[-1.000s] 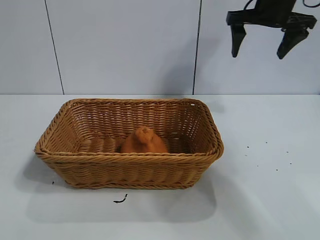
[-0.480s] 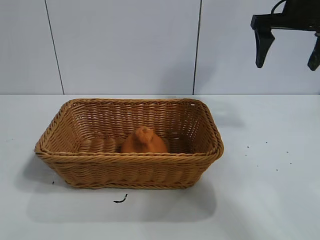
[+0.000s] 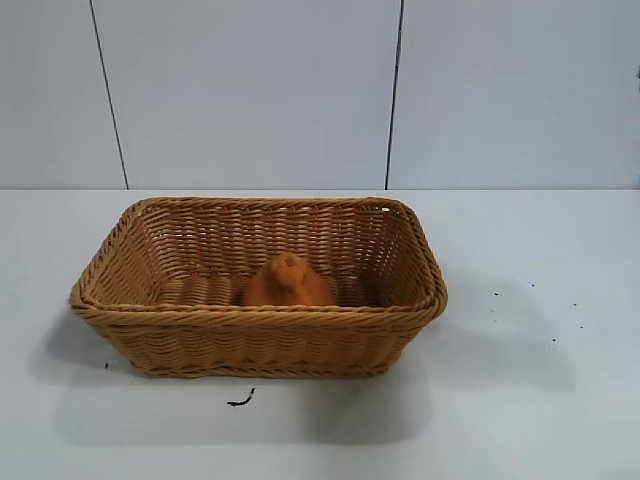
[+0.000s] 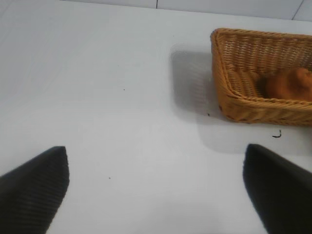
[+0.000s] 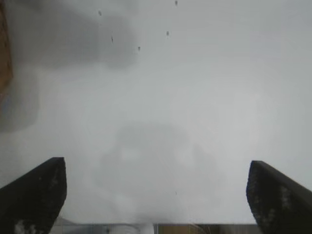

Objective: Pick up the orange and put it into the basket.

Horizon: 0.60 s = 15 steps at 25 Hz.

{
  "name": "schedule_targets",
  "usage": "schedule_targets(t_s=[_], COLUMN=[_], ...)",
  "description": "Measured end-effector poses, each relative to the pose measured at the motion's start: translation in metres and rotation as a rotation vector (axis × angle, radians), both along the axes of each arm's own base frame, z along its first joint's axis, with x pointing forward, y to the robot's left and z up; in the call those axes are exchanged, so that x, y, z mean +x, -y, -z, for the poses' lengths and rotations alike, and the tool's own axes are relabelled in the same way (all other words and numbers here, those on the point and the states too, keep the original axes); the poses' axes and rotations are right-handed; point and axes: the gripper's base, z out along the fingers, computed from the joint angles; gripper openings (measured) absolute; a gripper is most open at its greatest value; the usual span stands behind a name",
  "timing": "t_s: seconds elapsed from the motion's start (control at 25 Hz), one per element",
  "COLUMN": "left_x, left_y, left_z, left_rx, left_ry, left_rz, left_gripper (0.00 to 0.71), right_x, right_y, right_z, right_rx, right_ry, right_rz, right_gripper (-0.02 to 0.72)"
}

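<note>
The orange (image 3: pixel 287 283), a burnt-orange lump with a knobbly top, lies inside the tan wicker basket (image 3: pixel 260 322) on the white table. Both also show in the left wrist view, the orange (image 4: pixel 289 84) inside the basket (image 4: pixel 229 92) far from the left gripper. The left gripper (image 4: pixel 156 187) is open and empty above bare table, away from the basket. The right gripper (image 5: pixel 156 192) is open and empty above bare table, with a sliver of the basket (image 5: pixel 5 53) at the view's edge. Neither gripper shows in the exterior view.
A small black scrap (image 3: pixel 240 399) lies on the table in front of the basket. Several tiny dark specks (image 3: pixel 520 310) dot the table to the basket's right. A panelled wall stands behind the table.
The right gripper, high at the upper right of the exterior view, moved right and slightly down and has left that view. The orange and basket have not moved.
</note>
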Motion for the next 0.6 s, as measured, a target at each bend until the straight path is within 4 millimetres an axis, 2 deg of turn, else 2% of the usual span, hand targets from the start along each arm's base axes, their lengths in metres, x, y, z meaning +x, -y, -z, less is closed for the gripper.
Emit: schedule_targets(t_s=[0.12,0.36,0.6], left_x=[0.000,0.000,0.000], left_y=[0.000,0.000,0.000], left_z=[0.000,0.000,0.000], left_rx=[0.000,0.000,0.000], left_ry=[0.000,0.000,0.000], left_rz=[0.000,0.000,0.000], left_gripper=[0.697,0.697,0.697], right_x=[-0.029,-0.069,-0.099], right_y=[0.002,0.003,0.004], right_z=[0.006,-0.019,-0.028], right_rx=[0.007,0.038,0.054], right_ry=[0.145,0.491,0.693], right_rz=[-0.019,-0.024,-0.025], right_gripper=[0.694,0.694,0.694])
